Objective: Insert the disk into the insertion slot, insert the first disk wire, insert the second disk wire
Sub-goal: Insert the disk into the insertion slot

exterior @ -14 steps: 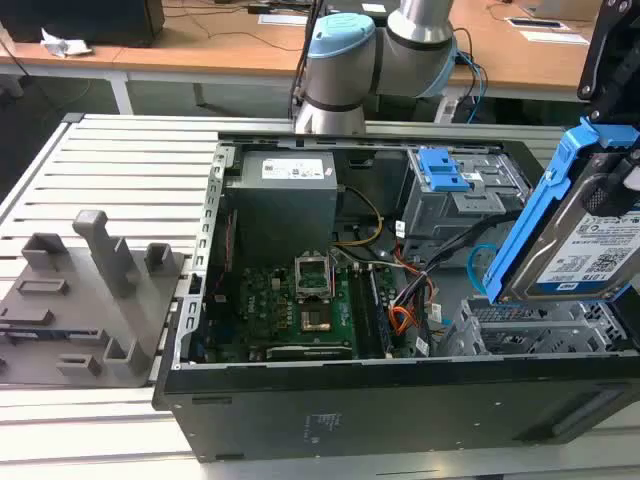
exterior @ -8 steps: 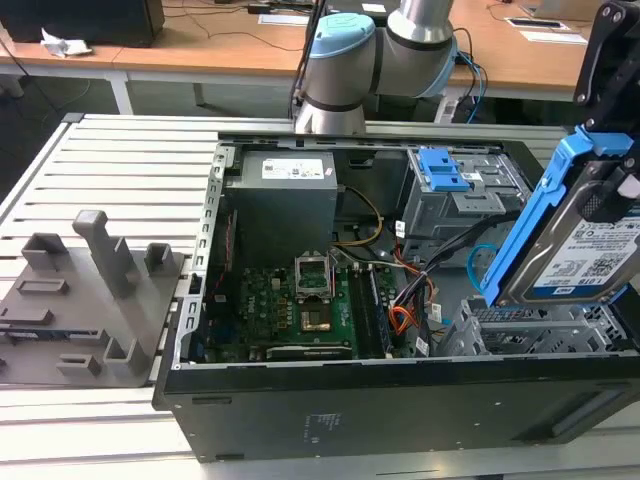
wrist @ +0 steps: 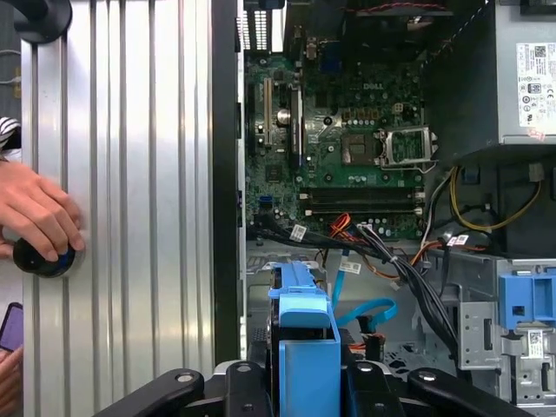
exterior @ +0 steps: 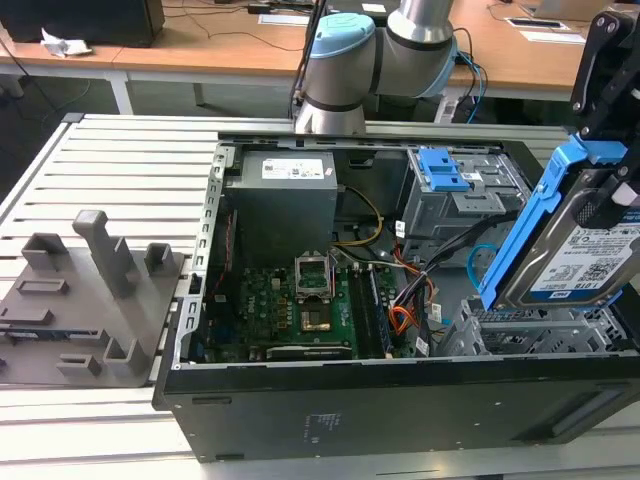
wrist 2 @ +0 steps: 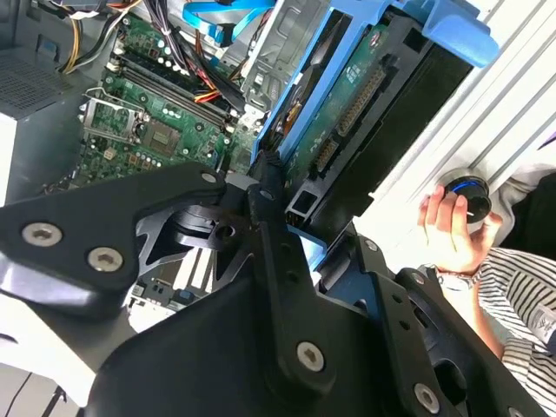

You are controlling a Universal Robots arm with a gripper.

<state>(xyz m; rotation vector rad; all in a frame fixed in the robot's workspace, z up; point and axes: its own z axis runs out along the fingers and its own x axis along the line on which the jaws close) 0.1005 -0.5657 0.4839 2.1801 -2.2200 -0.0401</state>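
Slatted table (exterior: pixel 120 150), disk (exterior: pixel 580 250) tilted above insertion slot (exterior: pixel 530 332)

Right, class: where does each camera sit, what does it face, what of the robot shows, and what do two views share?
Exterior view: off the arm, looking down into the open computer case; shows arm and gripper holding the disk.
First wrist view: on the wrist, facing the motherboard past the disk; gripper links show.
Second wrist view: on the wrist, looking along the disk; gripper links show.
Both wrist views share a person's hand.
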